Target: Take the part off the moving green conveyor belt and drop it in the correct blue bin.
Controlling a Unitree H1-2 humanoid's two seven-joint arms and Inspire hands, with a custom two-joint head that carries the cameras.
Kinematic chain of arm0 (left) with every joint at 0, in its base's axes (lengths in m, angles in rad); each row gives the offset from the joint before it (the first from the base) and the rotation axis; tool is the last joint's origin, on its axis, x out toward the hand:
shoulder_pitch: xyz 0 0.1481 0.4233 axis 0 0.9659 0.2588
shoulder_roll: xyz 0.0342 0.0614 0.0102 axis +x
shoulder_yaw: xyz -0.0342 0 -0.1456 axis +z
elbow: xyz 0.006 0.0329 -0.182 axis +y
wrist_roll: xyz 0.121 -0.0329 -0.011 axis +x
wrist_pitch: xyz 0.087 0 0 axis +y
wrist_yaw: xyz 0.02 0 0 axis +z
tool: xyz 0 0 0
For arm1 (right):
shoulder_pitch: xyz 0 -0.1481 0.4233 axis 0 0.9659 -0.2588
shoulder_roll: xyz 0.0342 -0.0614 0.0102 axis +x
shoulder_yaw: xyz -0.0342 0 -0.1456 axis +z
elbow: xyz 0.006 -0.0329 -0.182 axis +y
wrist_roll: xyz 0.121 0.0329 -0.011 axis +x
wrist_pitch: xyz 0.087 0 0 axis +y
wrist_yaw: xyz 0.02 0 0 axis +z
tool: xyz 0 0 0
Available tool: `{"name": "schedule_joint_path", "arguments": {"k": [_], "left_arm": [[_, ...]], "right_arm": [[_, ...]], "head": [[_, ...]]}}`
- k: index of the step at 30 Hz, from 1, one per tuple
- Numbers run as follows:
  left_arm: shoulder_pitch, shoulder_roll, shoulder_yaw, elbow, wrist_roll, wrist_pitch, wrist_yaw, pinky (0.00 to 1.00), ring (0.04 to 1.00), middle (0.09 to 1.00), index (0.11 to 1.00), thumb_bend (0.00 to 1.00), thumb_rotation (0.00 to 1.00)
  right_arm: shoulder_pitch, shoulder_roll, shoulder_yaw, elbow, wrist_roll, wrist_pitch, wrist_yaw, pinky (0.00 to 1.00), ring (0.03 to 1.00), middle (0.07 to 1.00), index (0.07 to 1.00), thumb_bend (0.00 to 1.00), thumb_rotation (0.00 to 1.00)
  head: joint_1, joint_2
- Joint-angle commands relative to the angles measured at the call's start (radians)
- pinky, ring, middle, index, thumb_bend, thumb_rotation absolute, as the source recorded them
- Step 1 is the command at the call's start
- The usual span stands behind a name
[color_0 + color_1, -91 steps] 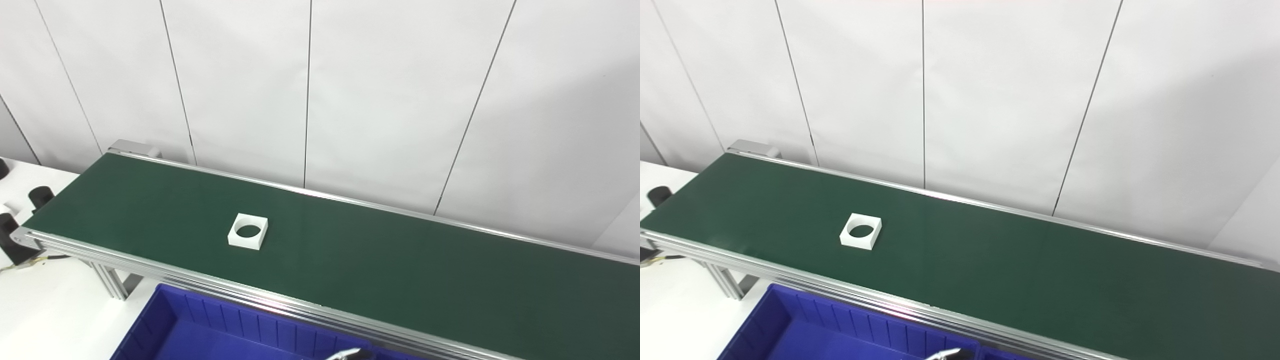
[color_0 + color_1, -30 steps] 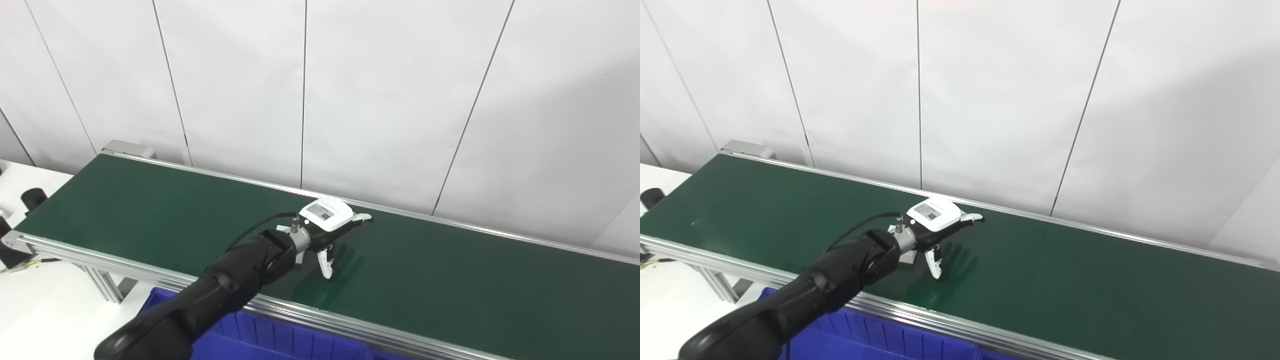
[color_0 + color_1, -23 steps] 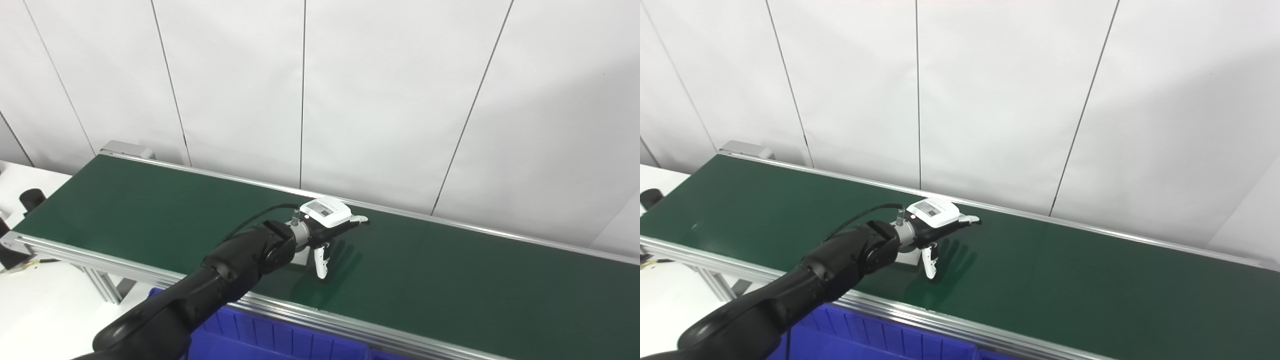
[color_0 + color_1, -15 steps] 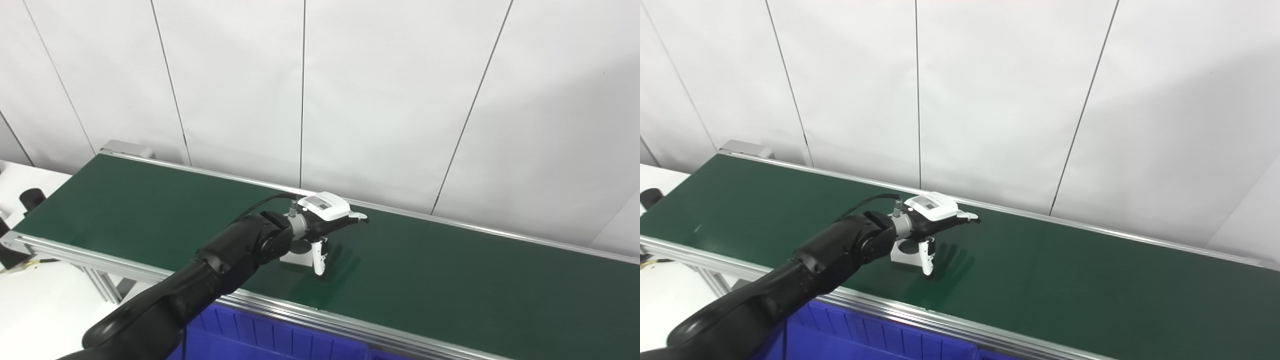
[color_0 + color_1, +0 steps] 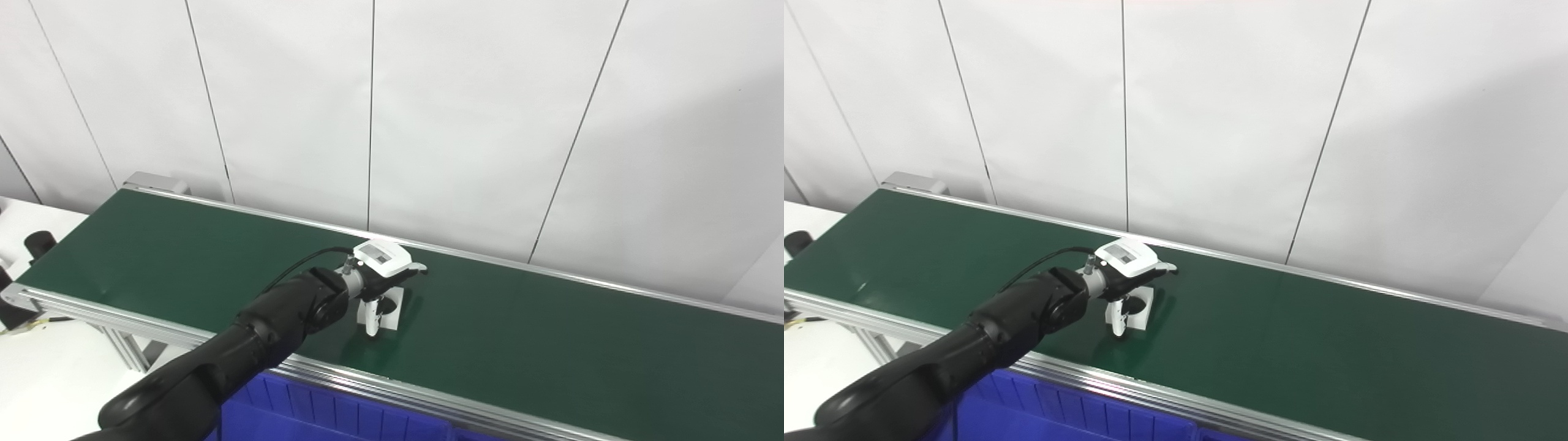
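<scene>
We note our left hand [image 5: 381, 278] over the white part [image 5: 392, 304] on the green belt [image 5: 551, 343], thumb down its near side, fingers across the top, grip not confirmed; blue bin [image 5: 318, 410] lies nearer us, below.

Nothing readable here tbh. The only thing that looks like print is a small grey label [image 5: 381, 257] on the white back of the left hand [image 5: 384, 267], and it's way too tiny and blurry to make out any letters or numbers.
</scene>
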Motion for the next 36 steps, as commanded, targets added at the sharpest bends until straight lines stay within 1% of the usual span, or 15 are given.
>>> {"name": "schedule_joint_path", "arguments": {"k": [1,7,12,13,14,15,16,17,18,19,20,23,28,31,36], "left_arm": [[-0.055,0.001,-0.007,0.023,0.01,0.014,0.039,0.84,0.878,0.885,0.917,1.0,0.08],[-0.087,-0.055,-0.037,0.168,0.022,0.037,0.143,0.82,0.863,0.873,0.904,1.0,0.11],[-0.121,-0.104,-0.072,0.311,0.017,0.047,0.242,0.78,0.805,0.835,0.851,1.0,0.07],[-0.127,-0.114,-0.075,0.336,0.013,0.045,0.265,0.74,0.767,0.807,0.816,0.97,0.05],[-0.131,-0.12,-0.078,0.355,0.009,0.043,0.282,0.67,0.702,0.762,0.768,0.9,0.02],[-0.135,-0.125,-0.081,0.374,0.006,0.04,0.298,0.66,0.695,0.758,0.763,0.89,0.01],[-0.14,-0.13,-0.081,0.394,-0.003,0.028,0.315,0.61,0.637,0.716,0.717,0.8,0.01],[-0.145,-0.135,-0.077,0.406,-0.016,0.019,0.311,0.4,0.474,0.537,0.556,0.58,0.0],[-0.149,-0.139,-0.074,0.416,-0.027,0.012,0.308,0.29,0.436,0.485,0.522,0.54,0.0],[-0.155,-0.139,-0.073,0.412,-0.04,0.012,0.276,0.26,0.431,0.48,0.517,0.53,0.0],[-0.158,-0.138,-0.075,0.408,-0.049,0.014,0.253,0.15,0.418,0.472,0.501,0.51,0.0],[-0.173,-0.131,-0.091,0.359,-0.06,0.068,0.123,0.17,0.4,0.464,0.506,0.5,0.0],[-0.176,-0.112,-0.098,0.274,-0.072,0.117,0.012,0.23,0.401,0.464,0.511,0.5,0.0],[-0.179,-0.107,-0.097,0.258,-0.078,0.121,-0.018,0.28,0.414,0.481,0.502,0.5,0.0],[-0.174,-0.1,-0.103,0.239,-0.076,0.124,-0.029,0.29,0.415,0.475,0.506,0.51,0.0]], "right_arm": [[-0.002,0.0,0.004,-0.027,-0.008,-0.052,-0.011,0.93,0.933,0.945,0.959,0.78,0.99],[0.008,0.002,0.007,-0.042,-0.007,-0.052,-0.007,0.95,0.934,0.944,0.955,0.77,0.99],[0.018,0.005,0.01,-0.054,-0.012,-0.052,-0.016,0.96,0.932,0.941,0.953,0.77,0.98],[0.02,0.006,0.009,-0.056,-0.011,-0.052,-0.015,0.96,0.934,0.943,0.953,0.76,0.98],[0.021,0.006,0.009,-0.057,-0.009,-0.052,-0.013,0.96,0.937,0.945,0.953,0.76,0.97],[0.022,0.007,0.01,-0.059,-0.009,-0.052,-0.013,0.96,0.938,0.945,0.953,0.76,0.97],[0.022,0.007,0.013,-0.06,-0.012,-0.052,-0.018,0.96,0.939,0.946,0.952,0.76,0.97],[0.021,0.007,0.016,-0.061,-0.015,-0.052,-0.023,0.95,0.938,0.946,0.952,0.76,0.98],[0.02,0.006,0.018,-0.061,-0.018,-0.052,-0.026,0.95,0.938,0.946,0.952,0.76,0.99],[0.017,0.006,0.022,-0.06,-0.02,-0.052,-0.032,0.95,0.938,0.946,0.952,0.76,0.99],[0.016,0.006,0.024,-0.06,-0.022,-0.052,-0.037,0.94,0.932,0.944,0.951,0.76,0.99],[0.009,0.009,0.03,-0.052,-0.021,-0.052,-0.042,0.94,0.933,0.945,0.954,0.77,0.98],[0.007,0.01,0.03,-0.051,-0.014,-0.052,-0.041,0.94,0.936,0.947,0.954,0.78,0.98],[0.007,0.009,0.032,-0.052,-0.019,-0.052,-0.048,0.94,0.93,0.944,0.955,0.79,0.99],[0.007,0.007,0.034,-0.055,-0.018,-0.052,-0.046,0.94,0.934,0.946,0.96,0.78,0.99]], "head": [[-0.003,0.003],[-0.023,0.01],[-0.031,0.015],[-0.032,0.017],[-0.032,0.017],[-0.033,0.018],[-0.033,0.018],[-0.033,0.019],[-0.033,0.019],[-0.031,0.019],[-0.031,0.019],[-0.03,0.021],[-0.035,0.024],[-0.035,0.025],[-0.036,0.026]]}}
